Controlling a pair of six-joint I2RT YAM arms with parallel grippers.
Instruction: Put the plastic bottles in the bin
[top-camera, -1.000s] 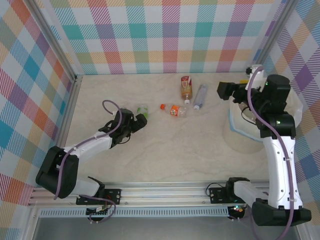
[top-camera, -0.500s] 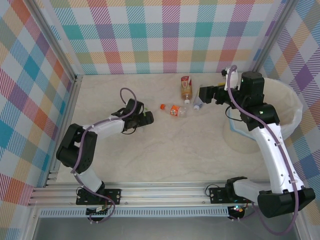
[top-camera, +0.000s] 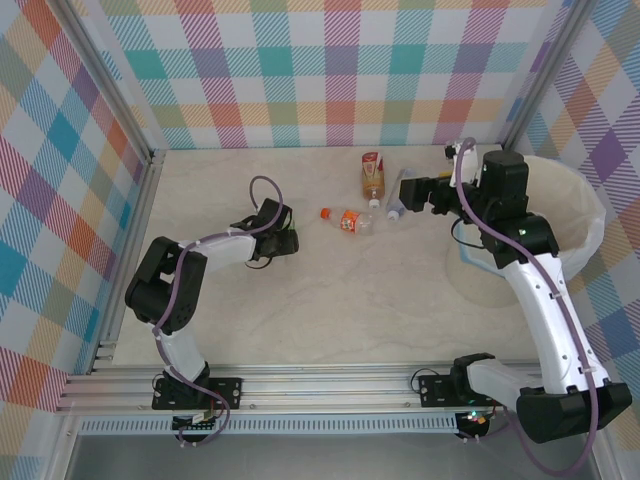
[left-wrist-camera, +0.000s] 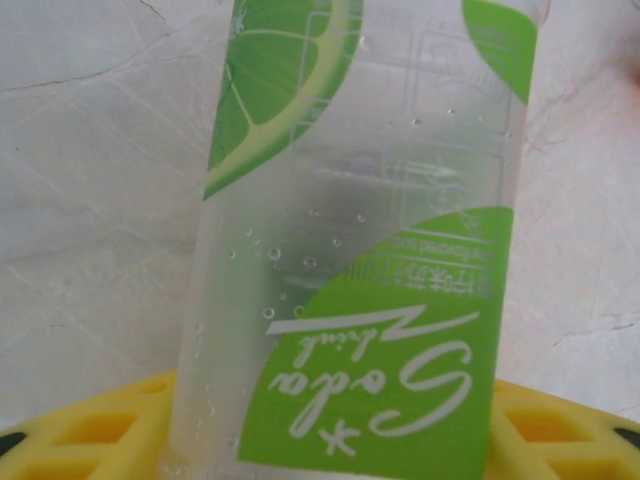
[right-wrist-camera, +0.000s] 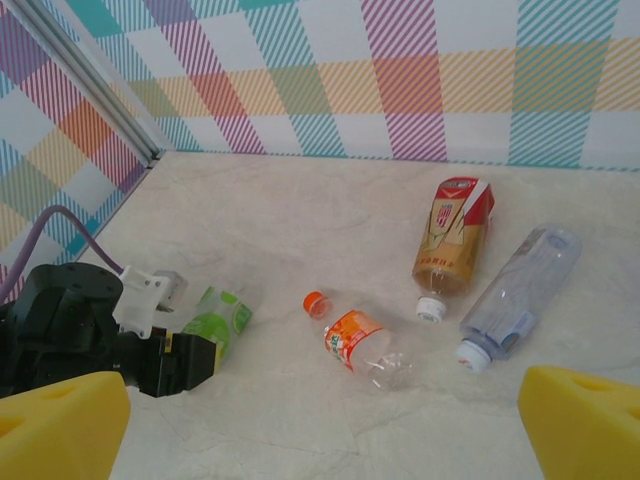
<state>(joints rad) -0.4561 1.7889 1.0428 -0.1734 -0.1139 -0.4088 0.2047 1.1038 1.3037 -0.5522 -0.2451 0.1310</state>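
A green-labelled plastic bottle (left-wrist-camera: 350, 250) lies on the table between the yellow pads (left-wrist-camera: 95, 430) of my left gripper (top-camera: 287, 240), which is closing on its lower body. An orange-labelled bottle (top-camera: 350, 220) with an orange cap (right-wrist-camera: 316, 302) lies mid-table. Behind it lie a tan-and-red-labelled bottle (top-camera: 372, 175) and a clear bluish one (right-wrist-camera: 520, 290). My right gripper (top-camera: 415, 192) hangs open and holds nothing, above the bluish bottle and left of the bin (top-camera: 590, 215). The bin is lined with a white bag over a pale blue band (top-camera: 465, 255).
Checkered walls close the table at the back and on both sides, with metal posts (top-camera: 150, 160) in the corners. An aluminium rail (top-camera: 320, 385) runs along the near edge by the arm bases. The left arm's cable (right-wrist-camera: 70, 225) loops over the table.
My left gripper came down over the green-labelled bottle and its jaws began closing on it. My right gripper swung left from above the bin to the bottles at the back, still open.
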